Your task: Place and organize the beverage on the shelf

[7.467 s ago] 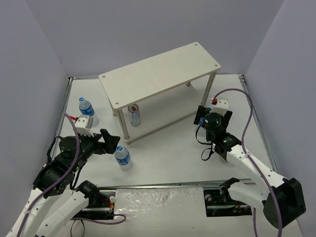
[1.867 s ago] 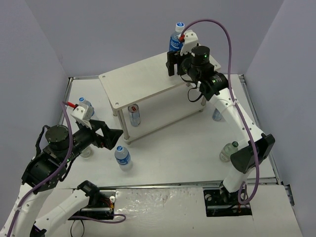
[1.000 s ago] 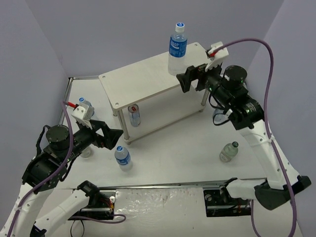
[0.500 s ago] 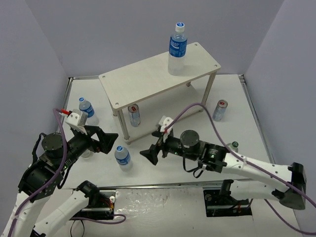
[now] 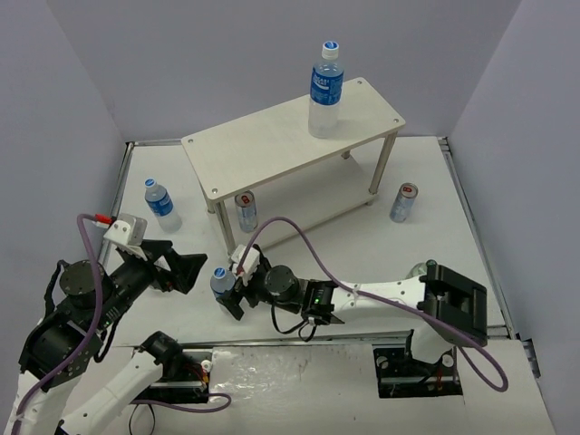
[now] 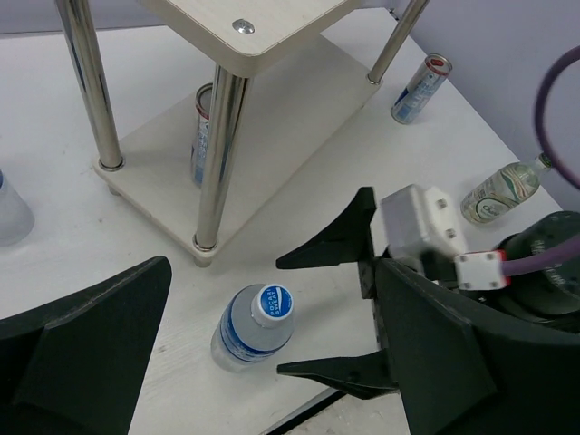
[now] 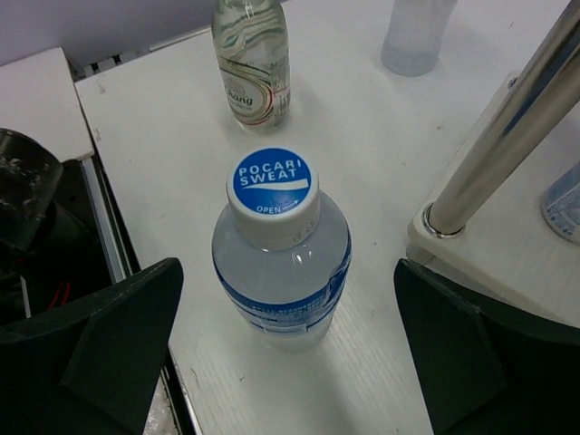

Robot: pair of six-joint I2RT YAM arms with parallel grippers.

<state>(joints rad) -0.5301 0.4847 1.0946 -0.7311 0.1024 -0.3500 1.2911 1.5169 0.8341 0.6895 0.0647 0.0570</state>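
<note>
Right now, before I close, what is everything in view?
shelf: one, pale wood, centre.
tall bottle: one, clear, blue label, upright on the top tier.
small blue-label bottles: two, clear; front bottle before the shelf's near leg, left bottle left of the shelf.
cans: two, silver, red-topped; shelf can on the lower tier, loose can right of the shelf.
green-striped bottles: two, clear; right-side bottle at front right, wrist-view bottle beyond the front bottle.
left end effector: black, open, empty.
right end effector: black, open, straddling the front bottle.

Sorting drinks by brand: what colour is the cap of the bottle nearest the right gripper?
Cap: blue top, white lettering; right wrist view.
</note>
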